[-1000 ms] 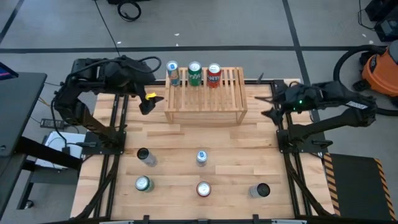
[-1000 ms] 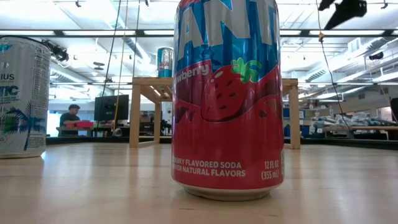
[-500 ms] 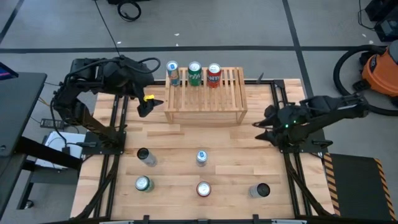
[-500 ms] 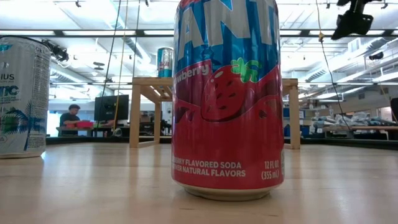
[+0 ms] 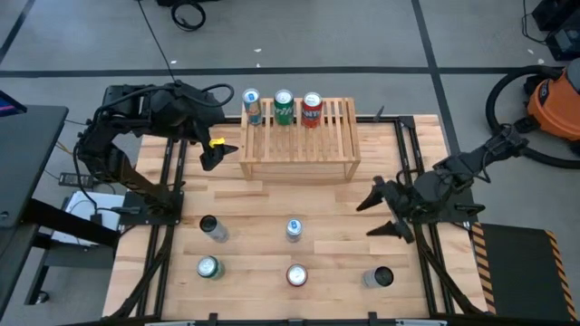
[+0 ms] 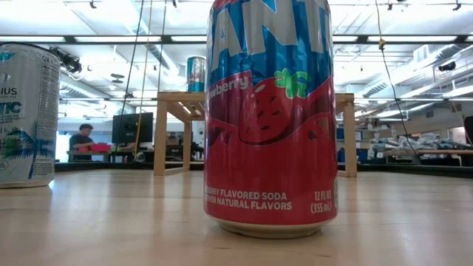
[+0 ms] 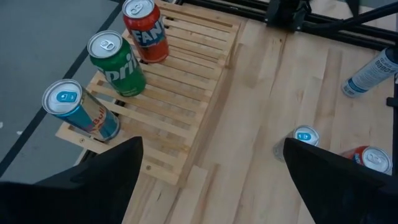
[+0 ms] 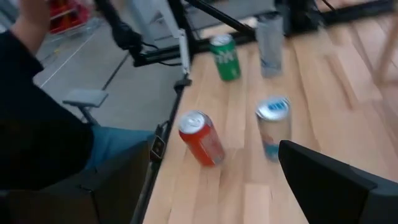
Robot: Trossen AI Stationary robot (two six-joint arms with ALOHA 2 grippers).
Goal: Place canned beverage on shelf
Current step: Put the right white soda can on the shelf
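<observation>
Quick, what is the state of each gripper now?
Left gripper: open, holding nothing, beside the shelf.
Right gripper: open, holding nothing, above the table.

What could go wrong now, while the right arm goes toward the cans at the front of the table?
1. The open right gripper is near several loose cans; reaching for the slim blue can, it may knock over the red can.
2. The shelf already holds three cans close together, so placing another might bump the Fanta can.

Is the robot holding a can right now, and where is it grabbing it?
No. The left gripper is open beside the shelf, and the right gripper is open above the table. Both are empty.
</observation>
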